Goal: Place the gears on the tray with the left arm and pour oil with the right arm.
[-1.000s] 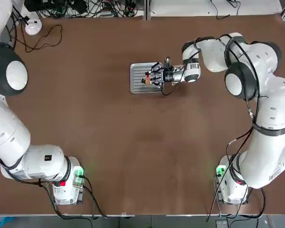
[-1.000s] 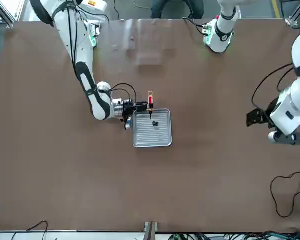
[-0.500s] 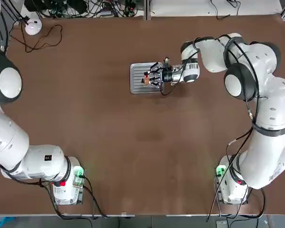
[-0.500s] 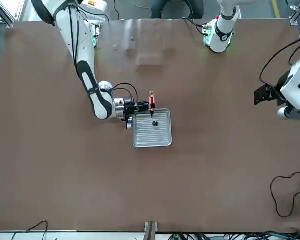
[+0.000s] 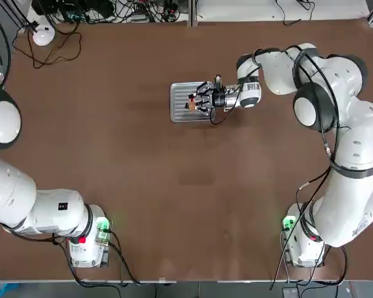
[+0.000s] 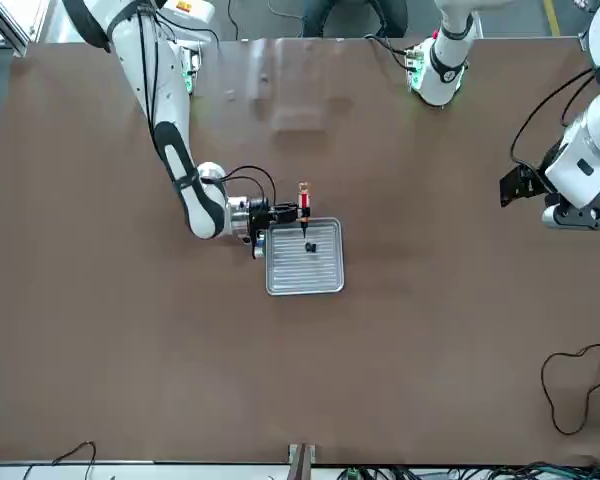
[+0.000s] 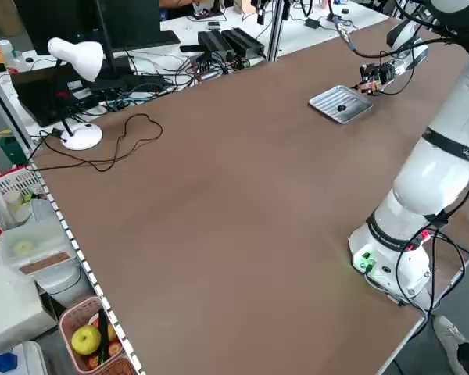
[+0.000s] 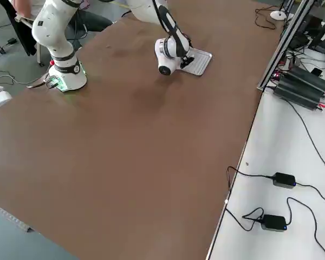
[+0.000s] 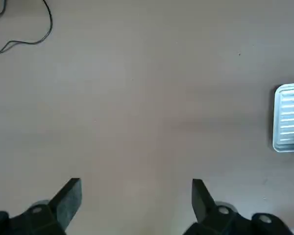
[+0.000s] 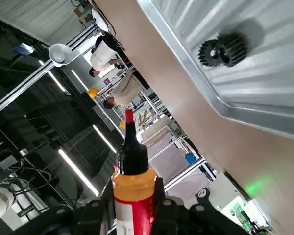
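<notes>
Brown table [image 5: 174, 205] fills the workspace, cables and power bricks along its edges, a white desk lamp [image 7: 76, 58] and monitors on the bench beyond the far side. Right arm [image 5: 336, 124] reaches in from its base and bends back toward the table's middle, forearm lying low and level. Left arm [image 5: 12, 186] is pulled back at its own side, well apart from the tray; its gripper [image 9: 136, 198] hangs above bare table with fingers [image 9: 68, 195] spread wide and nothing between them, tray edge only at the border of that wrist view. Right gripper [image 5: 202, 99] sits at the tray's rim on the right-arm side, clamped on the oil [image 6: 302, 200]. Bottle is held tilted over the tray edge, red label at the fingers, yellow collar and dark pointed tip [image 10: 129, 132] sticking out past them. Tray [image 5: 180, 110], ribbed silver metal, lies flat near the table's centre, slightly toward the far side. Gears [image 10: 221, 50], two dark toothed pieces, lie on the ribbed tray surface touching each other, near the middle of the tray; in the front view they show as a dark speck just beside the bottle's tip.
</notes>
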Controlling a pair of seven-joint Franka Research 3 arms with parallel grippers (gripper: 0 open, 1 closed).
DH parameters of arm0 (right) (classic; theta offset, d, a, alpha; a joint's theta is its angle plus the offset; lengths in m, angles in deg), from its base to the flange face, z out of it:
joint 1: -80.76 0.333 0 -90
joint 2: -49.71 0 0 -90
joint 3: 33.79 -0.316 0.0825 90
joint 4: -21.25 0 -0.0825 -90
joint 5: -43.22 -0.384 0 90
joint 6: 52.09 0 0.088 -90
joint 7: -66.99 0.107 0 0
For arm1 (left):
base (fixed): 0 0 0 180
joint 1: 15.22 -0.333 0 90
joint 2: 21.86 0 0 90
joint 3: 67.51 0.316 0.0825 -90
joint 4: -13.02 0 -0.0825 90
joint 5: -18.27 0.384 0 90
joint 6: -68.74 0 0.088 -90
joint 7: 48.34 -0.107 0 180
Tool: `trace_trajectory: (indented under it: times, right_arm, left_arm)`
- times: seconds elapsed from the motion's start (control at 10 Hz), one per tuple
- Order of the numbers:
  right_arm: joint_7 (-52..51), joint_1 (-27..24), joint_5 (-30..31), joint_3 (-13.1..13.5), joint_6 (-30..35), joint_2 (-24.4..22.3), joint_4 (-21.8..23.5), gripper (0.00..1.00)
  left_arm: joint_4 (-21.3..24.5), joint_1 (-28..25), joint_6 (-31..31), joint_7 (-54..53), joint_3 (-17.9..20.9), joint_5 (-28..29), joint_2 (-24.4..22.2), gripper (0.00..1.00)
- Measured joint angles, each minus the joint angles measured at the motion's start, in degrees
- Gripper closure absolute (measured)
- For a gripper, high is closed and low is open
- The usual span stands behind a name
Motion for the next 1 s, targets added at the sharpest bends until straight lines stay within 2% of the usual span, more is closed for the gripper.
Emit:
trace_trajectory:
  times: [0.6, 0.8, 1.0]
  right_arm:
    - [0.3, 1.2, 0.0, 0.1, -0.3, 0.1, 0.2, 0.67]
    - [-0.2, 0.4, 0.3, 0.9, -0.3, 0.1, 0.0, 0.67]
    - [-2.6, -3.3, 5.6, 1.5, -0.2, -0.3, -0.4, 0.67]
  left_arm:
    - [-0.8, -0.3, 0.7, 0.1, 1.3, -0.9, 0.0, 0.01]
    - [-0.9, -0.5, 0.7, 0.1, 1.3, -0.9, 0.0, 0.01]
    - [-0.9, -0.7, 0.7, 0.1, 1.3, -0.9, 0.0, 0.01]
